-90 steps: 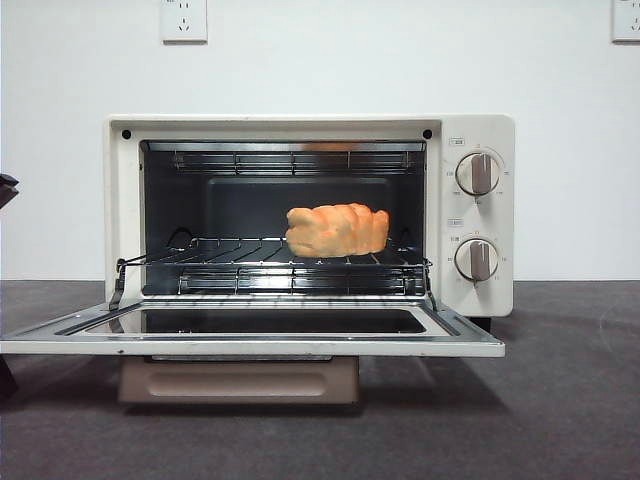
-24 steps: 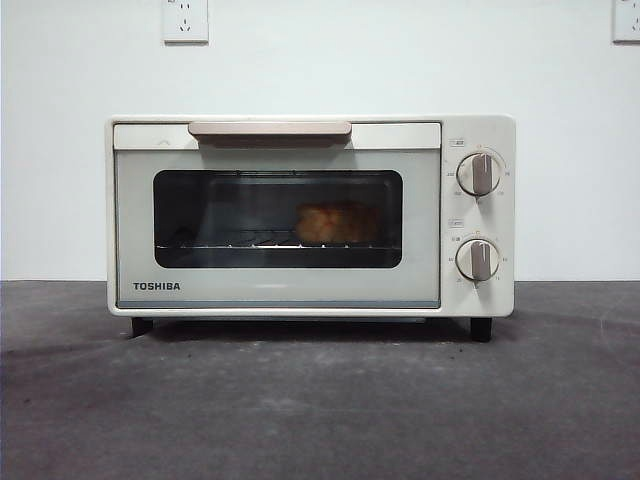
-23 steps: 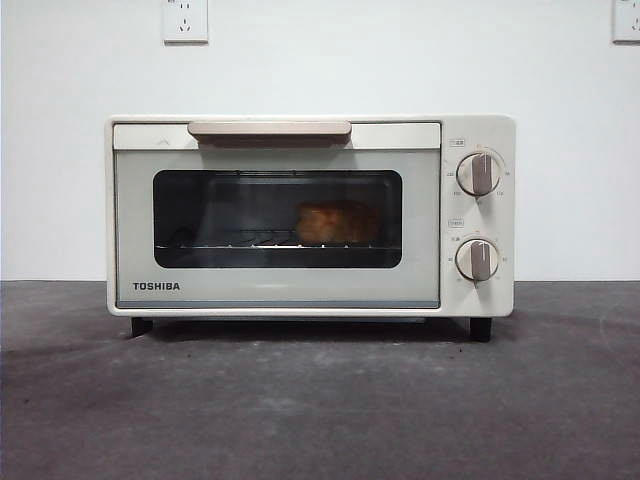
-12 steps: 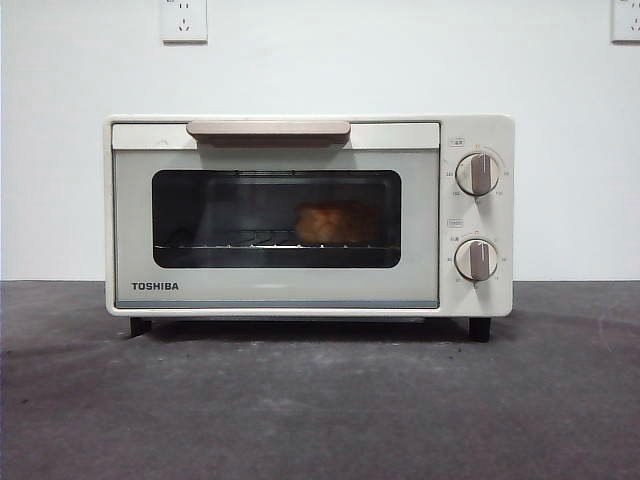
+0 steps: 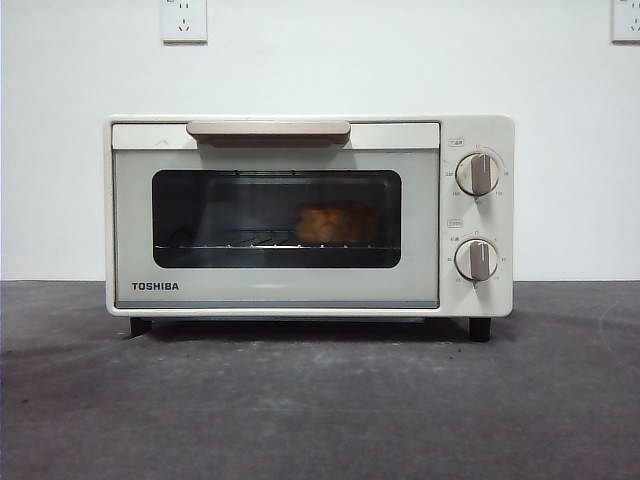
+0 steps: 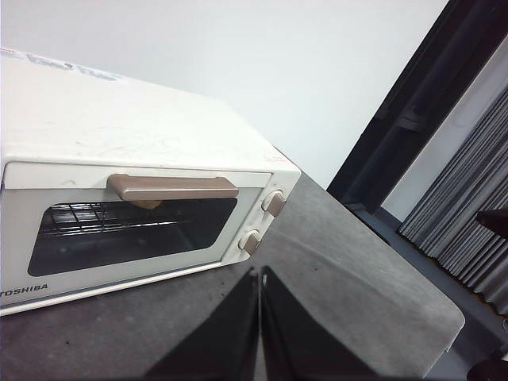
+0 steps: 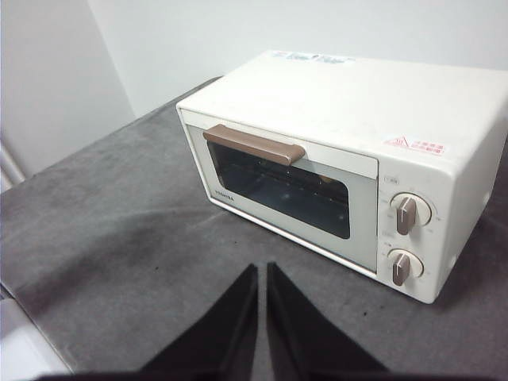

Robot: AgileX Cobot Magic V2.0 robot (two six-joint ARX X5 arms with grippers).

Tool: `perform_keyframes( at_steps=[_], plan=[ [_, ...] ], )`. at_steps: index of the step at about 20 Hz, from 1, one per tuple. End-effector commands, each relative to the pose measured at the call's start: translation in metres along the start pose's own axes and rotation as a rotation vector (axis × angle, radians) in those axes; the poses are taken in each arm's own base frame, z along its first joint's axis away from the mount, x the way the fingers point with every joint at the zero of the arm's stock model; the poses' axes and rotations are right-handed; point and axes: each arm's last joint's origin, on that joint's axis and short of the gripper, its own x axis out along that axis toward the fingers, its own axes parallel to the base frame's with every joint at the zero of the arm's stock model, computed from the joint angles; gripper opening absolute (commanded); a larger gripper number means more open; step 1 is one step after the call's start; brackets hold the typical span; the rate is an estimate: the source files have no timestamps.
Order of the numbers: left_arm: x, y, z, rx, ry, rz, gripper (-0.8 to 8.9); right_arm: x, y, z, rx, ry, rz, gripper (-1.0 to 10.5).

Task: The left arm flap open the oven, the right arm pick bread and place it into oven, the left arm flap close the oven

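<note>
The cream-white TOSHIBA oven (image 5: 300, 290) stands at the middle of the dark table with its door shut and the beige bar handle (image 5: 268, 129) up at the top. Through the dark glass window the golden bread (image 5: 336, 222) lies on the wire rack, right of centre. My left gripper (image 6: 259, 276) hangs shut above the table, back from the oven (image 6: 119, 143) and nearer its knob end. My right gripper (image 7: 262, 274) is also shut, raised well in front of the oven (image 7: 357, 119). Neither gripper touches anything, and neither shows in the front view.
Two round knobs (image 5: 478, 173) sit on the oven's right panel. A white wall with two sockets (image 5: 184, 18) is behind. The table edge (image 6: 444, 349) drops off near a black frame and grey curtain beyond the oven's knob side.
The oven door, open flat 3.7 s ago with the bread in plain view, is now shut. Over the last second nothing has moved apart from a slight picture shift.
</note>
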Motion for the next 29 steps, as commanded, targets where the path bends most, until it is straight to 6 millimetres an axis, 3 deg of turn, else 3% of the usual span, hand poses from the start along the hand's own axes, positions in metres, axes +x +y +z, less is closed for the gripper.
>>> perform_keyframes(
  at_steps=[1,10,16,18,23,29],
  plan=[
    [-0.002,-0.004,0.005,0.031,-0.021,-0.010,0.09,-0.003,0.002,0.005,-0.004,-0.026,0.013,0.1],
    [0.002,0.002,-0.001,0.037,-0.023,-0.011,0.09,-0.003,0.002,0.005,-0.004,-0.026,0.014,0.1],
    [0.014,0.027,-0.029,0.310,-0.087,0.009,0.09,-0.003,0.002,0.005,-0.004,-0.027,0.014,0.1],
    [0.018,0.039,-0.045,0.354,-0.089,0.073,0.09,-0.003,0.002,0.005,-0.004,-0.027,0.013,0.1],
    [0.022,0.070,-0.083,0.257,-0.111,0.391,0.09,-0.003,0.002,0.005,-0.004,-0.027,0.014,0.1],
    [0.024,0.093,-0.111,0.230,-0.115,0.629,0.09,-0.003,0.002,0.005,-0.004,-0.027,0.013,0.1]
  ],
)
